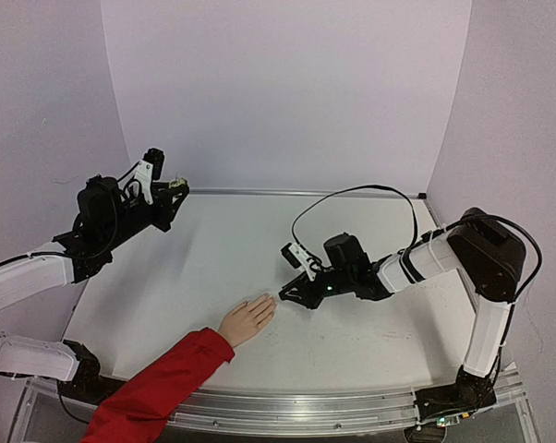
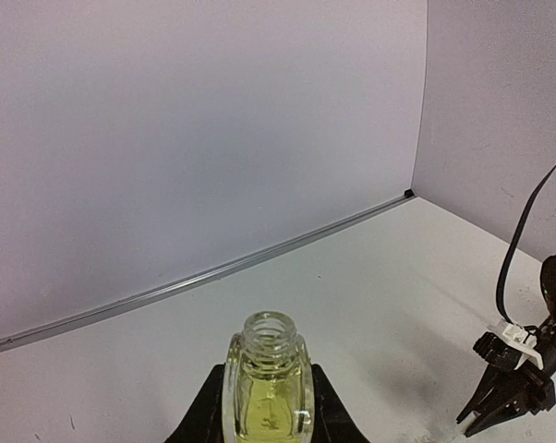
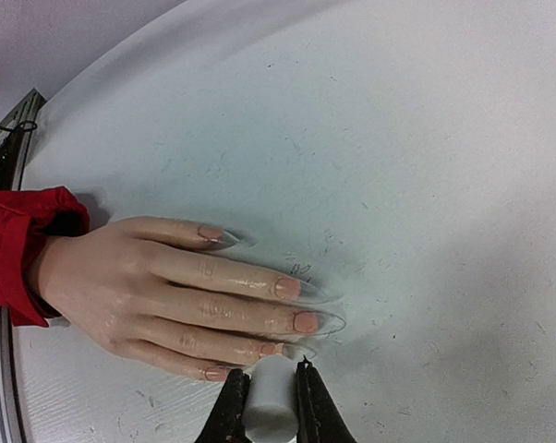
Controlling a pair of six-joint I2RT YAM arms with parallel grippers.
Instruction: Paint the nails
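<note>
1. The left gripper (image 1: 170, 191) is clamped on an open-necked yellow-green bottle (image 2: 265, 388), held high near the table's (image 1: 223, 249) far-left corner. The bottle's base is cut off.
2. The hand (image 1: 247, 319) lies flat near the front edge with its red sleeve (image 1: 158, 388) leaving the frame. Its nails (image 3: 306, 322) point right toward bare table.
3. The right gripper (image 3: 271, 377) pinches a white cap (image 3: 271, 411) just beside the lowest nails; contact is unclear.
</note>
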